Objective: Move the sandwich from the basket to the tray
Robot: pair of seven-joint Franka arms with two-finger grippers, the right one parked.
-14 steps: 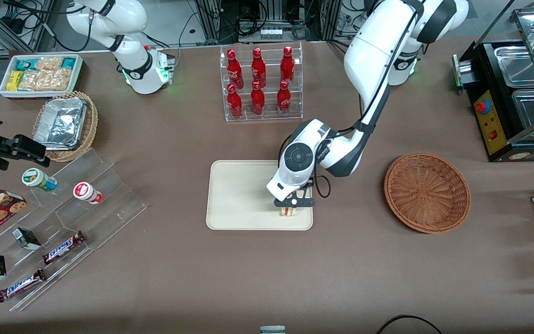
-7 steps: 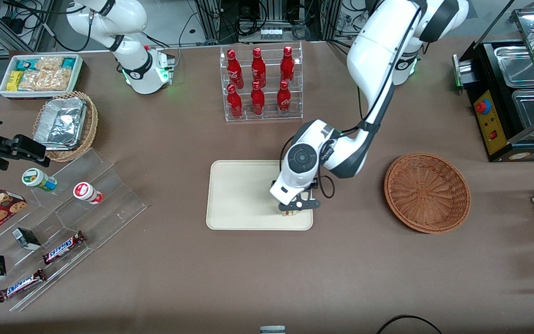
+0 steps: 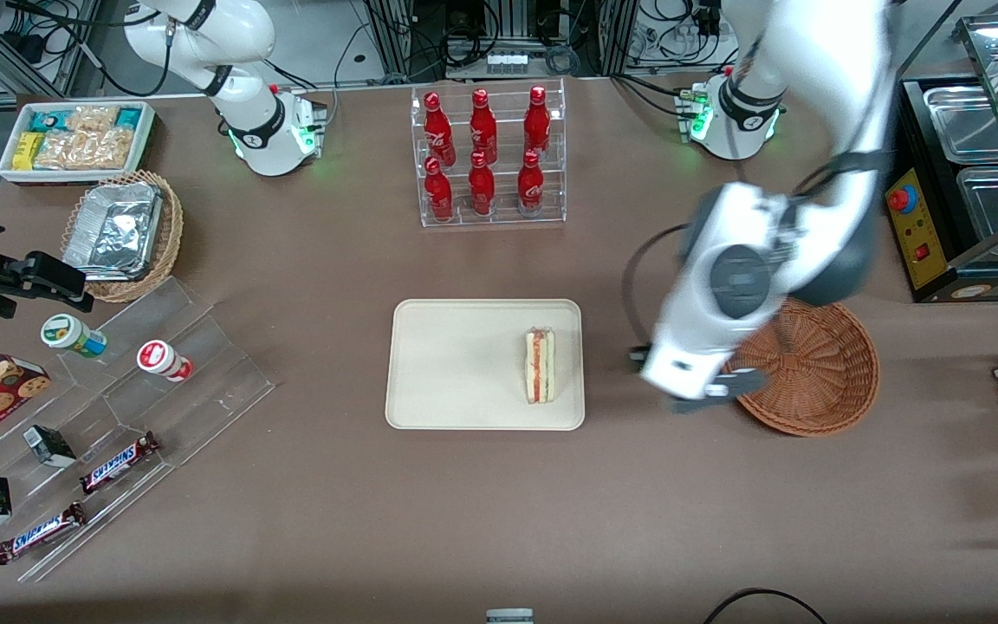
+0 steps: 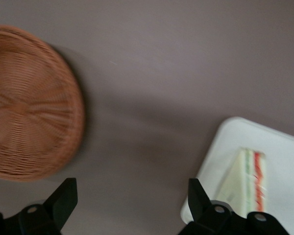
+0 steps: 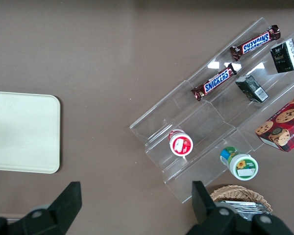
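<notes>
One sandwich (image 3: pixel 540 366) standing upright on tray (image 3: pixel 456 364), at the edge nearest basket (image 3: pixel 819 381); gripper (image 3: pixel 696 394) raised between tray and basket, over basket's rim, jaws spread wide, holding nothing

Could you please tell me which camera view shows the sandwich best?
The front view: the whole sandwich lies unobstructed on the tray. The left wrist view catches it partly past the open gripper; the right wrist view misses it.

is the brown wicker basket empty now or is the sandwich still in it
Empty: the basket shows bare weave, and the sandwich lies on the tray. The open gripper hangs between them.
</notes>
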